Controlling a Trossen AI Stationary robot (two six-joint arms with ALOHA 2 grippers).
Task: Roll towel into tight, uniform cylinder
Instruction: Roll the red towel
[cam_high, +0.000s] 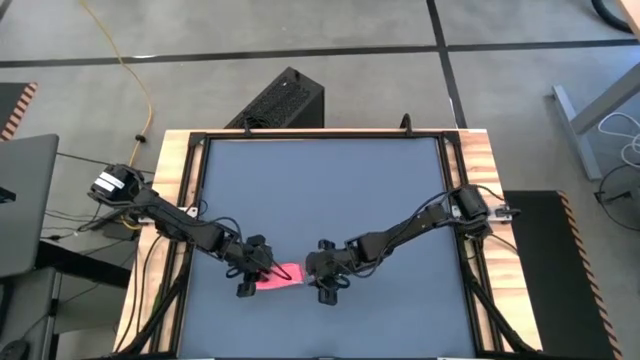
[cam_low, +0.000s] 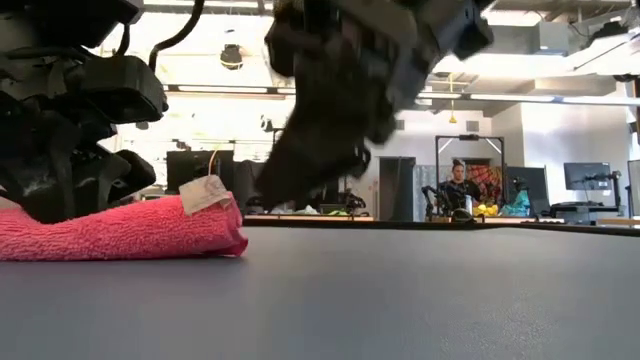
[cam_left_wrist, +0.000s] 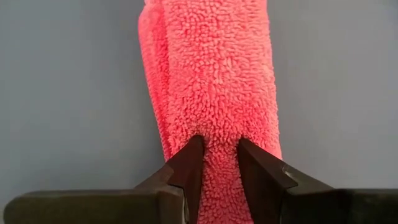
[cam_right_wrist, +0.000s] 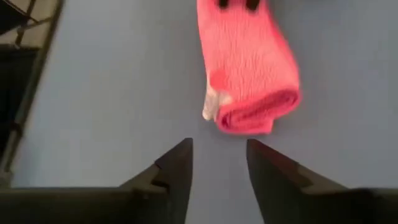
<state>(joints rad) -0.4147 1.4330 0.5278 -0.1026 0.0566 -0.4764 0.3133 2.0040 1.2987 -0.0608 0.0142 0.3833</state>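
The small pink-red terry towel (cam_high: 281, 276), already wound into a short roll, is lying on the dark grey matte tabletop (cam_high: 320, 190) near its front edge, between the two arms. The left gripper (cam_left_wrist: 214, 155) is pinching one end of the roll between its dark fingers. The right gripper (cam_right_wrist: 219, 163) is hovering just beside the opposite end with its fingers spread and nothing between them; a small white tag (cam_right_wrist: 212, 102) is showing beside that end's spiral.

Risk: with the far end free, the outer layer is likely springing loose, and a one-sided pull from the left gripper could be dragging the roll askew, perhaps tapering it; how tight the roll is cannot be fully judged here.

The tabletop is sitting inside a pale wooden frame (cam_high: 170, 180). Beyond it, a lit workshop is showing monitors, and a person (cam_low: 459, 188) is sitting at a far desk.
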